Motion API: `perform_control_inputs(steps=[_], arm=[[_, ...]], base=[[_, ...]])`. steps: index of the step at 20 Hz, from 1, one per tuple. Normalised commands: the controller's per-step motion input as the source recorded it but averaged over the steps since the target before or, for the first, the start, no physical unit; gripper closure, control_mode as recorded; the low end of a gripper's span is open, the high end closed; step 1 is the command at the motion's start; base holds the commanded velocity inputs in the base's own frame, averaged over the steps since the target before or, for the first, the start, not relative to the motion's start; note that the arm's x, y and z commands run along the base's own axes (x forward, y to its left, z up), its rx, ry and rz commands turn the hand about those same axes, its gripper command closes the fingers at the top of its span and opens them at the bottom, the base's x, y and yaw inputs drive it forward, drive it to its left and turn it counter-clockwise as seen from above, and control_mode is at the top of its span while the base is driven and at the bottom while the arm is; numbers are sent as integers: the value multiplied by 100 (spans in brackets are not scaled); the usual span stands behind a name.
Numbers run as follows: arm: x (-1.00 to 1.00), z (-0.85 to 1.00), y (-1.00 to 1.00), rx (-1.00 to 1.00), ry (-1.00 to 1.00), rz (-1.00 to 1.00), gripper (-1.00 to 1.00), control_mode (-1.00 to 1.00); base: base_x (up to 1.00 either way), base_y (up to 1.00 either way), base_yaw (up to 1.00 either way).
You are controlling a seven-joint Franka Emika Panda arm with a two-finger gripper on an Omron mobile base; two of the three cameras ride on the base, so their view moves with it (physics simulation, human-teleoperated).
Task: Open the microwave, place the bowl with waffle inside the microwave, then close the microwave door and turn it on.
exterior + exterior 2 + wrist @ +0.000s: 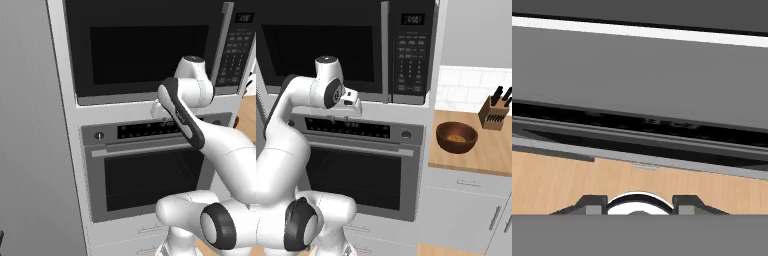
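Microwave door point(323, 47) shut above the empty, half-open gripper point(639, 202); the bowl point(456, 137) waits far right, all 4 steps remaining.

Flat even rendered light, slight softness

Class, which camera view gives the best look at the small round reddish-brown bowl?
The right base view: the small round reddish-brown bowl sits whole and unblocked on the wooden counter, right of the oven, with something pale brown inside. In the left base view, a dark sliver at the right edge may be it; I cannot tell. The hand view gives nothing recognisable.
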Motion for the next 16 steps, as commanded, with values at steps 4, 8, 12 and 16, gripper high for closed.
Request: perform_control_inputs(steps=[4,8,12,16], arm=[[-43,6,-25,3,-16,0,-100,-100],[-92,18,-70,9,-38,0,-100,-100],[-42,9,-65,9,-24,-7,-100,-100],[4,0,-31,2,-1,-7,-100,-100]], base=[[0,0,0],[0,0,0],[0,0,0],[0,0,0]])
